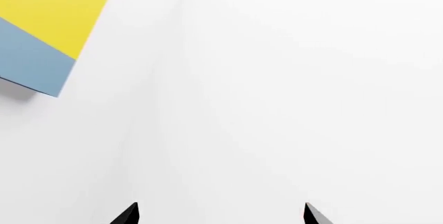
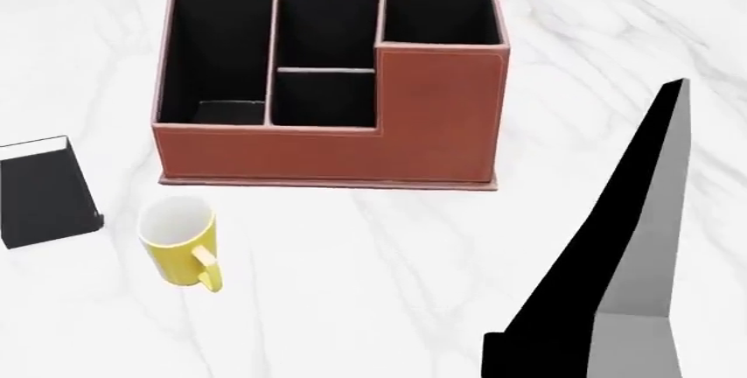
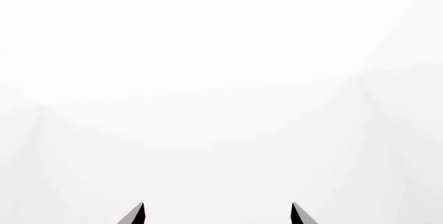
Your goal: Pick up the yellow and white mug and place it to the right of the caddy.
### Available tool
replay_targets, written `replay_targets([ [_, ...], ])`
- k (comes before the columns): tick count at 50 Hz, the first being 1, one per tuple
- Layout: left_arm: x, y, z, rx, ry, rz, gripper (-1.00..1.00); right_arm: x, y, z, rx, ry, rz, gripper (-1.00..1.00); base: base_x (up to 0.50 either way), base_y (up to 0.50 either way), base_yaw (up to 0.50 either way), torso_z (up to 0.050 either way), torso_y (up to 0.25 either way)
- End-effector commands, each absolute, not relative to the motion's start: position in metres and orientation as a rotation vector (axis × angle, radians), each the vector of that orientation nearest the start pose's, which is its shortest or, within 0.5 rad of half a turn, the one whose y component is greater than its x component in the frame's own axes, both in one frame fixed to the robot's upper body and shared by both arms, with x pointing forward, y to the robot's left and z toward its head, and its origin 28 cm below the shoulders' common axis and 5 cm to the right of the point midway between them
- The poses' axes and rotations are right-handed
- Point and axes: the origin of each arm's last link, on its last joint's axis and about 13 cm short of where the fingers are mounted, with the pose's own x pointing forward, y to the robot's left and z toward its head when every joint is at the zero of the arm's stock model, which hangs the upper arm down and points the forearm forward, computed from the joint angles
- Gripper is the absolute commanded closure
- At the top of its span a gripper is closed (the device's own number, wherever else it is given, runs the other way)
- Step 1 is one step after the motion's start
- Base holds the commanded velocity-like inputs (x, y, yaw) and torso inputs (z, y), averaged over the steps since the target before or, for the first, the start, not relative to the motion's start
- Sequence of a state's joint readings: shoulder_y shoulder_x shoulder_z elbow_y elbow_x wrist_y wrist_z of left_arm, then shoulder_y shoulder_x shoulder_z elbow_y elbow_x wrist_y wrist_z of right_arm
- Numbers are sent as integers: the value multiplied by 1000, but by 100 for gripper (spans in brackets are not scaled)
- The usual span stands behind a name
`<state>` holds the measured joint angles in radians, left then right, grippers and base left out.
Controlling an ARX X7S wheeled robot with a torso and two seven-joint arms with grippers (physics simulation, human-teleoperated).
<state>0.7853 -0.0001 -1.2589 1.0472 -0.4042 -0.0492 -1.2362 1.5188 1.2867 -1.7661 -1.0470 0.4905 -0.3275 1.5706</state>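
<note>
The yellow and white mug (image 2: 178,245) stands upright on the white marble table (image 2: 386,290), in front of the caddy's left end, with its handle toward me and to the right. The caddy (image 2: 438,115) is a reddish-brown box with black-lined compartments, at the middle back. My left gripper (image 1: 221,213) is open over bare white surface and holds nothing. My right gripper (image 3: 217,213) is open too, over bare white surface. A black and grey part of my right arm (image 2: 618,264) rises at the lower right of the head view, to the right of the caddy. Neither wrist view shows the mug.
A black book with a white edge (image 2: 41,190) stands at the far left, next to the mug. A flat yellow and blue thing (image 1: 41,32) shows at one corner of the left wrist view.
</note>
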Motion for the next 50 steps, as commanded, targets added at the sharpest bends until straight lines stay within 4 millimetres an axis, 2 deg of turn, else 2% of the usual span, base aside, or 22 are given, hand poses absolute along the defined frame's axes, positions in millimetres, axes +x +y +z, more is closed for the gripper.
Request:
replay_targets([
  [1, -11, 333, 195, 351, -698, 1879, -100, 128, -110, 248, 100, -838, -14, -100, 410, -23, 0, 0, 0],
  [50, -12, 334, 196, 350, -697, 1879, -100, 127, -110, 250, 100, -847, -6, -100, 413, -22, 0, 0, 1],
])
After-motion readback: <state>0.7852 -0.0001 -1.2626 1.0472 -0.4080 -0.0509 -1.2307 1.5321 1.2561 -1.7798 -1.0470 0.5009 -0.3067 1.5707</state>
